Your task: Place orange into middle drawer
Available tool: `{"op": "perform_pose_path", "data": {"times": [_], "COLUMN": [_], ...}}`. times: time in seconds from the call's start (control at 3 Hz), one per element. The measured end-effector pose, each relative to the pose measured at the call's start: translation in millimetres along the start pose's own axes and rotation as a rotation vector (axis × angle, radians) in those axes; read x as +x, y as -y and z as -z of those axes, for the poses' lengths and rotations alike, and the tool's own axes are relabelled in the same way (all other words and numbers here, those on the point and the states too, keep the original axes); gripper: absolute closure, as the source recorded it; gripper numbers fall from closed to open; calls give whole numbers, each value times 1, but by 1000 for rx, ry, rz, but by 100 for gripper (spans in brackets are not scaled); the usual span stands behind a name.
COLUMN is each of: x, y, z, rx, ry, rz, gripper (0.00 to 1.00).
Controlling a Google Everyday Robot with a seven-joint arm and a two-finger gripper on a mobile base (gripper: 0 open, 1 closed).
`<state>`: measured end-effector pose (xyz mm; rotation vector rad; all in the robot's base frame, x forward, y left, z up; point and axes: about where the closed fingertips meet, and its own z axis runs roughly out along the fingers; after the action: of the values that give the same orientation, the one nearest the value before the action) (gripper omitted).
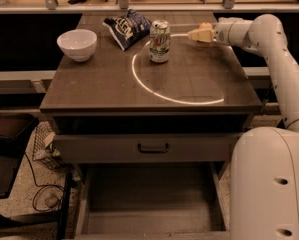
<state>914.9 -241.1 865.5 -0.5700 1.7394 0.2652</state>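
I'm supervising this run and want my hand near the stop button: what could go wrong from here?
1. The tool sits at the back right of the tabletop, by the orange; a nudge might roll the round fruit off the edge.
2. The soda can stands close beside the tool; a sweep could tip it.
3. The middle drawer lies open well below the tabletop; an early release could miss it.
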Motion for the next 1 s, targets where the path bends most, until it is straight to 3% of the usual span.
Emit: {"op": "perform_pose_path", "data": {"times": [0.67, 1.0], "x": [13, 14], "y": [-9, -13], "z": [-15, -19], "rx": [-30, -37], "ry": [5, 3], "rz": [-39, -40], "gripper": [65, 96]}}
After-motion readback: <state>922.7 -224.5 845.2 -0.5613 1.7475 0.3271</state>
